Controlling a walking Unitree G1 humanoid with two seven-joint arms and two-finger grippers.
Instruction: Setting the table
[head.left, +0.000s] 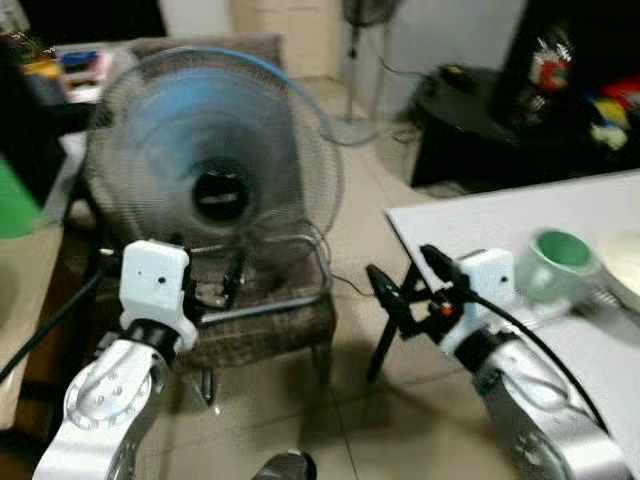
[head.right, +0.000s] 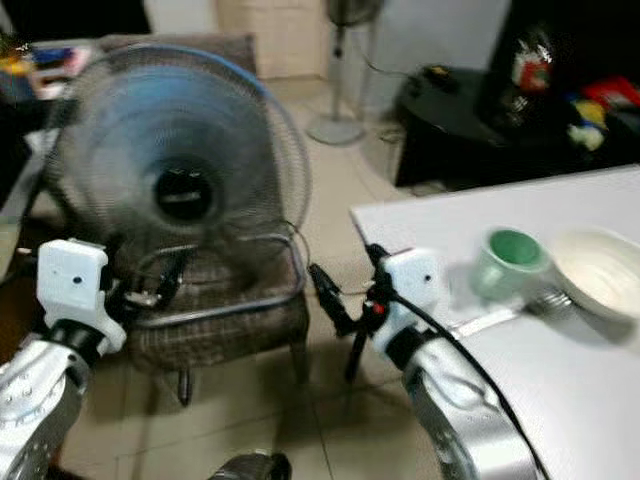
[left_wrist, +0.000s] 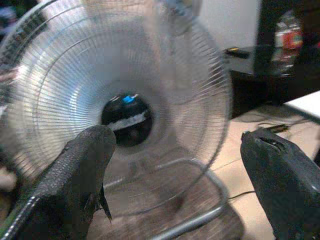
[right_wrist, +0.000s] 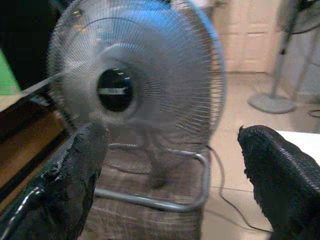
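Right hand (head.left: 400, 283) open, one cup (head.left: 556, 262), one bowl (head.right: 598, 272)

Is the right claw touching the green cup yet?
Apart. In the right eye view the right claw hangs off the white table's edge, open and empty, with bare tabletop before the green cup.

Right gripper (right_wrist: 170, 170) fingers (right_wrist: 82, 175) spread wide, nothing between. Ahead at 12 o'clock, blurred grey fan (right_wrist: 137, 75) on tube base atop brown checked stool (right_wrist: 150, 220). Second fan stand (right_wrist: 272, 102) at 2 o'clock on tiled floor (right_wrist: 230, 150).
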